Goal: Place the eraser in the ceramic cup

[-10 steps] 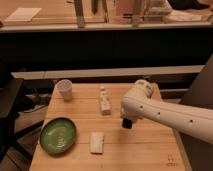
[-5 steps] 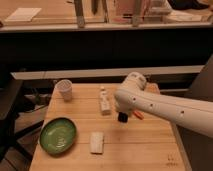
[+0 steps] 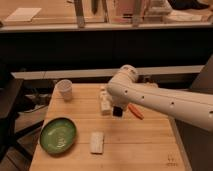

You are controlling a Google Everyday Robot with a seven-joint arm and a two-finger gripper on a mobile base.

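The ceramic cup (image 3: 65, 89) stands upright at the back left of the wooden table (image 3: 145, 150). My white arm reaches in from the right. Its gripper (image 3: 117, 110) hangs over the middle of the table, to the right of the cup and well apart from it. A small black block, the eraser (image 3: 118, 112), sits at the gripper's tip, held above the tabletop. No other black block lies on the table.
A small whitish bottle-like object (image 3: 105, 103) stands just left of the gripper. An orange oblong thing (image 3: 135, 111) lies just right of it. A green round dish (image 3: 58, 135) sits front left, with a white flat slab (image 3: 96, 142) beside it.
The arm has swung left and slightly back, carrying the black block from the table's right-middle towards the whitish bottle-like object. Nothing else on the table has moved.
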